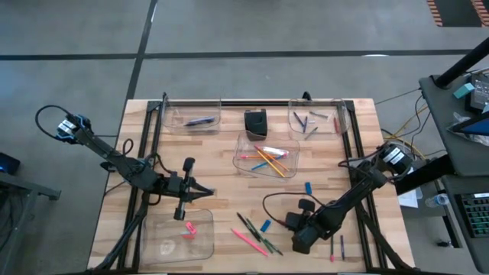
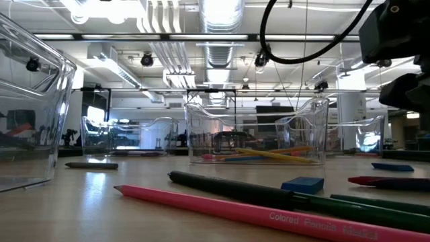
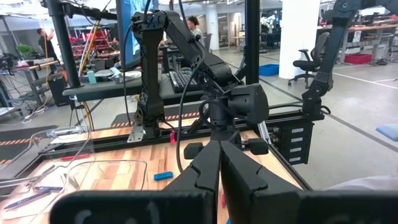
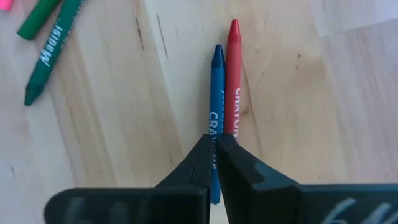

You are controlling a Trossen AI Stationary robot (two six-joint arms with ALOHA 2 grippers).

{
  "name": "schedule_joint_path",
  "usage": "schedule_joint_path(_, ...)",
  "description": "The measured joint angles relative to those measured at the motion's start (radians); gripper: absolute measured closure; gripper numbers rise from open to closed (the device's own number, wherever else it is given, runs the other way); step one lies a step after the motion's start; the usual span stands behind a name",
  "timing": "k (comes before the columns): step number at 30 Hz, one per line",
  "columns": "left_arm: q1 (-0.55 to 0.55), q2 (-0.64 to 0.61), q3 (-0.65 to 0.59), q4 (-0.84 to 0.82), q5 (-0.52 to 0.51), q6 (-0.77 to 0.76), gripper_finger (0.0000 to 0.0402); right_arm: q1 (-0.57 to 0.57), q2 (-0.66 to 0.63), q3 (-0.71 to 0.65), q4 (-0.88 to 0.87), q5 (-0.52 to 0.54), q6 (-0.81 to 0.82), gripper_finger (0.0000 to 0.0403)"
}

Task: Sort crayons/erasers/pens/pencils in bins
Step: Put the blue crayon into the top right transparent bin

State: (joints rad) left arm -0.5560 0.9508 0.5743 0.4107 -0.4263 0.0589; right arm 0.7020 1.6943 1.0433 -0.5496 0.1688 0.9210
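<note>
- Right gripper [image 4: 214,146] is low over the near right part of the table, fingers pressed together, tips right over a blue crayon [image 4: 216,99] that lies touching a red crayon [image 4: 233,78]. Nothing pinched as far as I can see.
- Looks like the crayon pickup step; next it'd need to spread the fingers and take just one.
- Left gripper [image 1: 205,191] waits closed by the near-left bin [image 1: 200,243].
- Farther back, the crayon bin [image 1: 341,120] sits at the far right.
</note>
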Motion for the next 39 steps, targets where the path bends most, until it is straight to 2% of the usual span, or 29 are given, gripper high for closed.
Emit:
schedule_joint_path(10,0.0,0.0,0.0,0.0,0.0,0.0,0.0402,0.006,0.017,-0.041,0.045,-0.029,0.049,0.0385)
schedule_joint_path(39,0.0,0.0,0.0,0.0,-0.001,0.0,0.0402,0.014,0.02,-0.046,0.065,-0.072,0.032,0.0385)
